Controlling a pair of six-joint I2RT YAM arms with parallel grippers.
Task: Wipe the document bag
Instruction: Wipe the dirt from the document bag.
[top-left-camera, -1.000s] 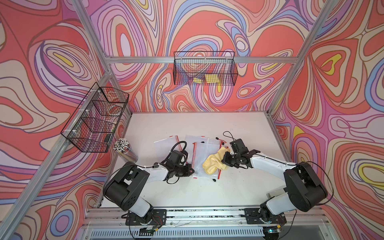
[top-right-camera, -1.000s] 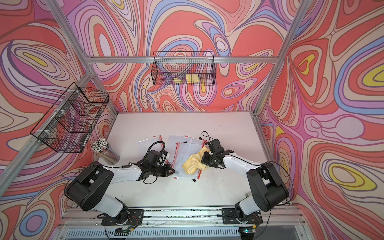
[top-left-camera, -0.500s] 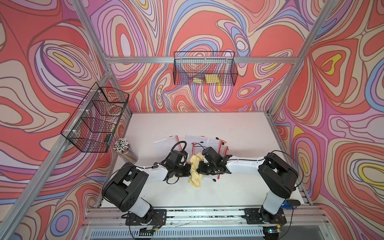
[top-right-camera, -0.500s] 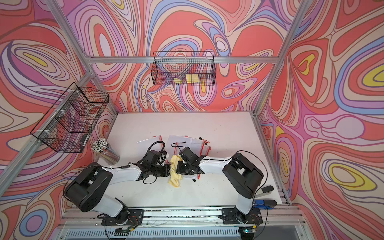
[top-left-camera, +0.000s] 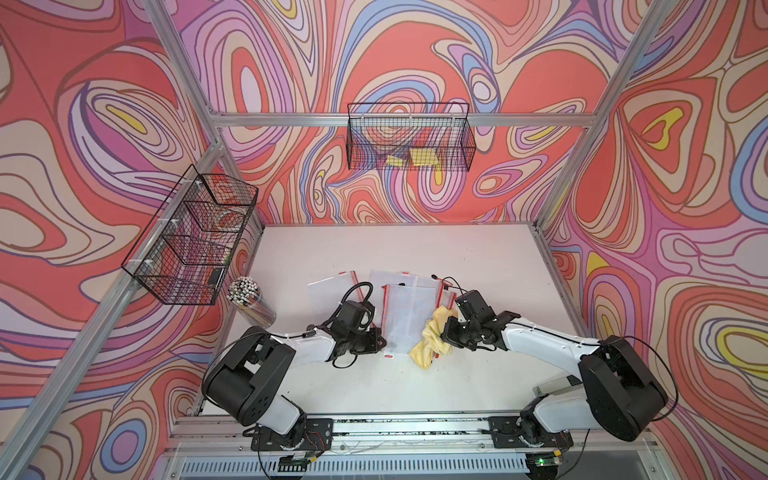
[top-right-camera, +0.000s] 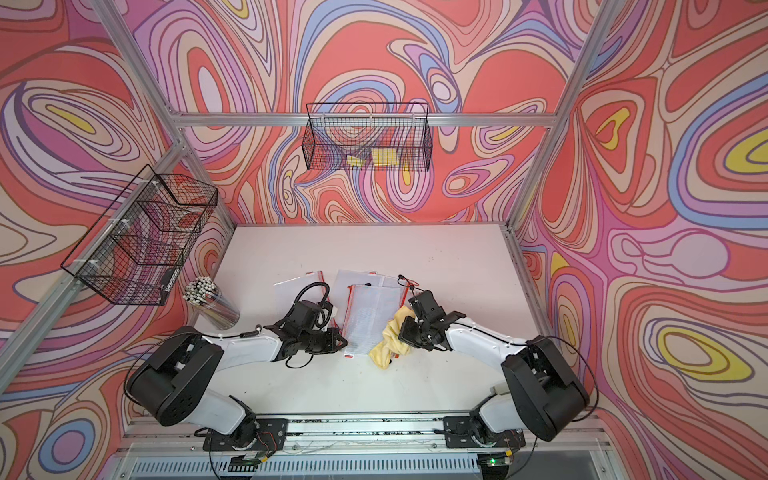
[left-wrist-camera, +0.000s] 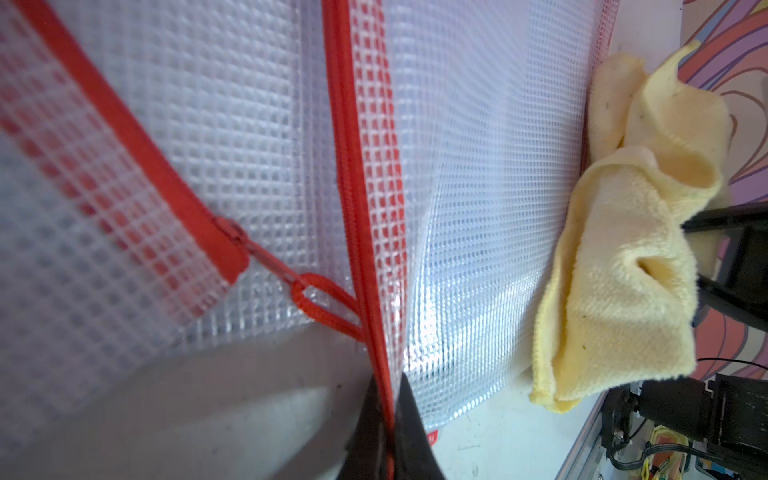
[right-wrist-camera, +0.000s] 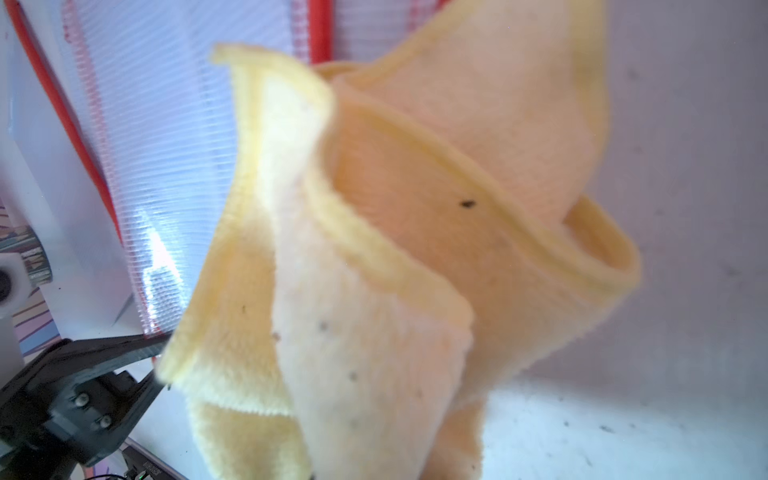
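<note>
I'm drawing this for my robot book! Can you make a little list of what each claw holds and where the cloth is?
document bag: clear mesh, red zipper, lying on the white table
left gripper: shut on the document bag's red zipper edge
right gripper: shut on the yellow cloth
yellow cloth: bunched up at the bag's edge on the right arm's side

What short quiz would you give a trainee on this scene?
1. True or false: the right pincer holds the cloth.
2. What does the left pincer grip? A) a spoon B) the bag C) a bottle
3. What colour is the bag's zip?
Key: 1 true; 2 B; 3 red.
</note>
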